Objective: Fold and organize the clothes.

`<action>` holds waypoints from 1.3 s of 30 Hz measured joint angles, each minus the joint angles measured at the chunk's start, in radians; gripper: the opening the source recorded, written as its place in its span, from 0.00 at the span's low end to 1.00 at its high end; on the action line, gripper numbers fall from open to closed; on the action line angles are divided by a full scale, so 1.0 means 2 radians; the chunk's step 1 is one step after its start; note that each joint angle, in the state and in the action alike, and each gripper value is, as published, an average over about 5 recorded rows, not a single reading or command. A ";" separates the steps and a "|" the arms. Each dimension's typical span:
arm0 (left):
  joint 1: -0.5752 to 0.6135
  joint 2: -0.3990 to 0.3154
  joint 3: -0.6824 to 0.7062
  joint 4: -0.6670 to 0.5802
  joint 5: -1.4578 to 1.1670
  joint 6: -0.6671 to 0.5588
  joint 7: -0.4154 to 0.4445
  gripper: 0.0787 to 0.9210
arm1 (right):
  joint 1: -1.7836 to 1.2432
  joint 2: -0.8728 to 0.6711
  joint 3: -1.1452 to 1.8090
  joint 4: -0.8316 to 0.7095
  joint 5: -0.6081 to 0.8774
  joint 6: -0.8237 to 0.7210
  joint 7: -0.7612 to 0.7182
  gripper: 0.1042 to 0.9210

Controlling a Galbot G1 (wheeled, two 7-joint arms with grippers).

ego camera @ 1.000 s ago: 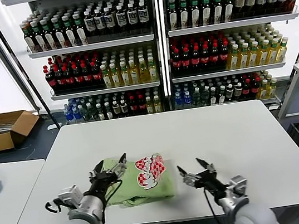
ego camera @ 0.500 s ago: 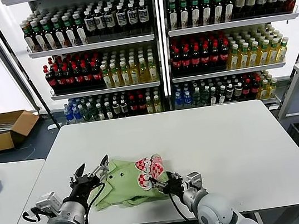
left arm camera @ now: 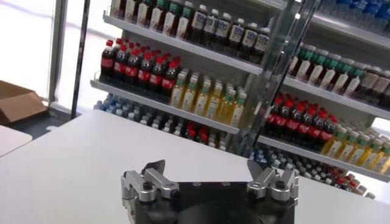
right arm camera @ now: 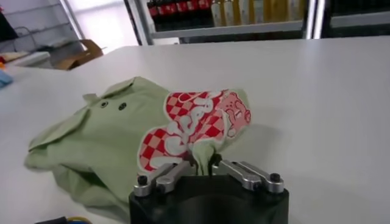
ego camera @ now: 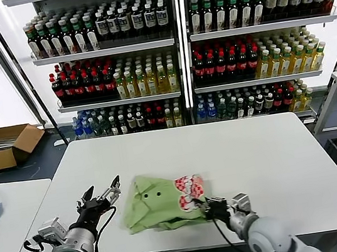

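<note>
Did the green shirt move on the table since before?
Yes. The green shirt slid toward the robot's right along the white table, pinched by the right gripper.

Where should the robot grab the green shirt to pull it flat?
Probably the bunched hem below the checkered print, from the robot's near side, where the right gripper is pinching the green shirt now. The cloth rises in a fold there, easy to pinch.
</note>
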 measured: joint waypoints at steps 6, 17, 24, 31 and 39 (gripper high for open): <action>-0.004 -0.008 0.007 0.004 -0.001 0.000 0.000 0.88 | -0.050 -0.046 0.064 0.018 -0.027 0.026 -0.017 0.21; 0.006 -0.005 0.014 -0.002 -0.002 0.000 0.001 0.88 | -0.098 -0.072 0.130 0.051 -0.049 0.099 -0.036 0.61; 0.010 -0.002 0.017 -0.002 -0.002 0.000 0.003 0.88 | -0.054 -0.051 0.100 0.032 -0.053 0.117 -0.027 0.83; 0.022 -0.002 0.010 -0.007 0.000 0.000 0.006 0.88 | -0.002 0.000 0.039 -0.019 -0.056 0.075 0.024 0.88; 0.030 -0.008 0.007 -0.005 0.002 0.000 0.008 0.88 | 0.057 0.023 -0.011 -0.068 -0.034 0.032 0.050 0.88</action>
